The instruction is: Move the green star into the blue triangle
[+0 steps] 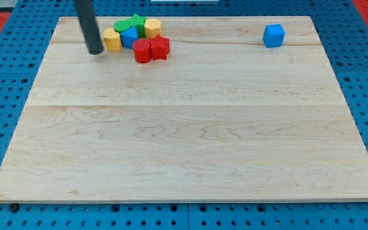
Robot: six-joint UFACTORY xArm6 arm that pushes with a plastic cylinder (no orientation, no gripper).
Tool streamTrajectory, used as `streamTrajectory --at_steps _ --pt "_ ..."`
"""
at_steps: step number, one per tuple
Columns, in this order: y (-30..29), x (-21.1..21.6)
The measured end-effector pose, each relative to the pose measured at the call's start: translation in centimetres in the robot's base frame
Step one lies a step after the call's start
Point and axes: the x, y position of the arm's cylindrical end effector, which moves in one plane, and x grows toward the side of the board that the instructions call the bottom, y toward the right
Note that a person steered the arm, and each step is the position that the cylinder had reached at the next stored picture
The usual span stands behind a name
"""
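Two yellow blocks [112, 39] and red blocks [151, 49] crowding green star [135, 24].

You have a pale wooden board [190, 140] lying on a blue pegboard surface [5, 83] — red shows at the view's top corners. Near the board's top left sits a tight cluster: a yellow block [112, 39] at its left end, another yellow block [152, 27] at its upper right, and two red blocks [142, 50] [160, 48] touching side by side along its lower edge. Well apart, near the top right, a blue cube [273, 35] stands alone — nothing touches it
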Motion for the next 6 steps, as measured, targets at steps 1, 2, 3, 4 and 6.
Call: streamTrajectory --at_steps 1,2,3,4,6 --pt "4.2 -2.7" --pt "12.2 -2.9" --pt "7.8 -3.9" --pt "1.4 -6.0" --pt "5.4 -10.2"
